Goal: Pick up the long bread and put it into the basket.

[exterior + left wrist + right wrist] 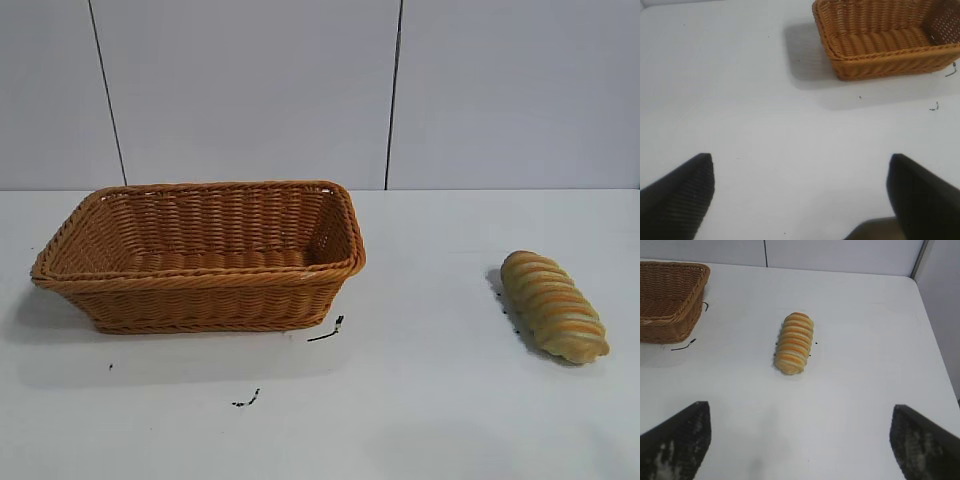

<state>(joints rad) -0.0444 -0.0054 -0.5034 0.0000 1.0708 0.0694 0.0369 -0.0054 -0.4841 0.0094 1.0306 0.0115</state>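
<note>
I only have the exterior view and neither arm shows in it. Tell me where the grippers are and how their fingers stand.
Observer: The right gripper is open, its fingers wide apart above the bare table, with the long bread lying ahead of it, untouched.
Operator: Now the left one.
Observer: The left gripper is open too, holding nothing, with the basket farther off in front of it.
Operator: Check inside the basket for me.
Observer: The left wrist view looks down onto its woven floor; the part that shows is empty.
Operator: Anything around the bread?
Observer: The right wrist view shows a few small dark specks on the table beside the loaf, nothing else near it.
</note>
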